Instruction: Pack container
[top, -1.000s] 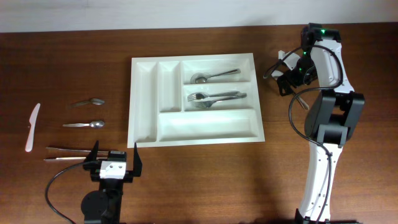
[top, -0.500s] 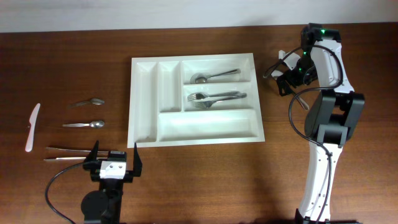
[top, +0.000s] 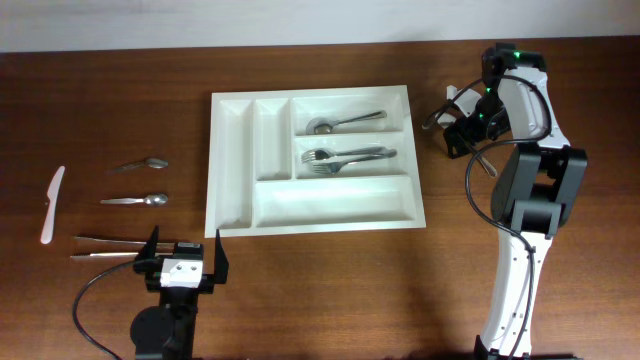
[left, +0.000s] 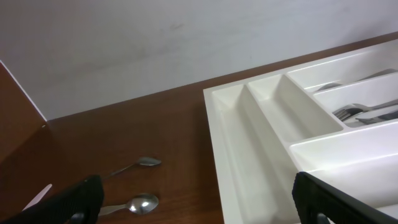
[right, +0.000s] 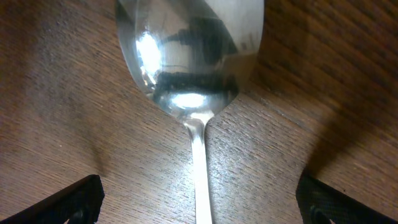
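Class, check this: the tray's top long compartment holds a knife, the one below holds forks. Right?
No. The overhead view shows a spoon, not a knife, in the top long compartment of the tray; forks do lie in the one below.

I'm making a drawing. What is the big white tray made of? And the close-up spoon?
The tray looks like plastic: plain white, smooth, with rounded moulded walls. The spoon looks like polished metal, probably steel: silvery and mirror-like, with reflections.
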